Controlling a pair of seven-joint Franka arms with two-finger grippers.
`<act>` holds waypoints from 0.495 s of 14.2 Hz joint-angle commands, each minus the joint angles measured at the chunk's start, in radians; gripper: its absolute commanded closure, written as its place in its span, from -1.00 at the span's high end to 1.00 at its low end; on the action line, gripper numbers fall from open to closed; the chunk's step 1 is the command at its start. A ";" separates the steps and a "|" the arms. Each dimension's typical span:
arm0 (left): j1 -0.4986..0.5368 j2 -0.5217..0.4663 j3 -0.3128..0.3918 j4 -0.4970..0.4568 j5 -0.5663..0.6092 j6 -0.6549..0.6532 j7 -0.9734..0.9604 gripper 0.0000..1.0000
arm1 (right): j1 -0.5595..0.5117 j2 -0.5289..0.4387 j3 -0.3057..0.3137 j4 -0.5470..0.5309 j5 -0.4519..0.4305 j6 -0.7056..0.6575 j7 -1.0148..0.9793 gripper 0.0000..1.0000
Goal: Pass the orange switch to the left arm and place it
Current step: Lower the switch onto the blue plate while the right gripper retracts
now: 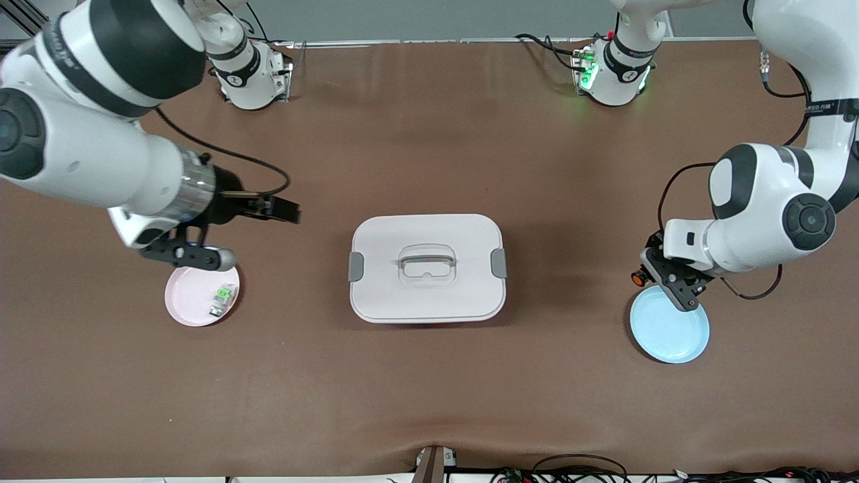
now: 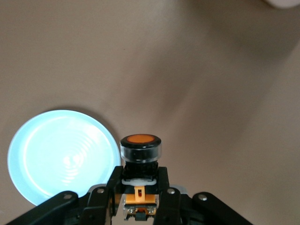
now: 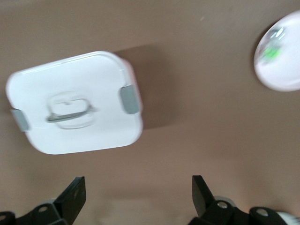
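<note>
Left hand (image 2: 139, 199) grips the orange switch (image 2: 140, 149) above the blue plate's (image 1: 671, 332) rim, at the left arm's end of the surface (image 1: 429, 382). Right hand (image 3: 136, 199), spread wide, hangs over the pink plate (image 1: 191, 295); the box (image 1: 427, 267) sits mid-surface.

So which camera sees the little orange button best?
The left wrist view: the orange switch fills the middle, clamped in the left gripper. The front view shows only a tiny orange speck beside the blue plate. The right wrist view misses it.
</note>
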 commanded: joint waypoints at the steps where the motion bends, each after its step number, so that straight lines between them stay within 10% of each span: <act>1: 0.037 0.039 -0.005 0.004 0.023 0.066 0.138 -1.00 | -0.085 -0.030 0.016 -0.011 -0.081 -0.046 -0.234 1.00; 7: 0.116 0.139 -0.007 0.008 0.025 0.220 0.452 -1.00 | -0.150 -0.053 0.016 -0.028 -0.251 -0.043 -0.391 1.00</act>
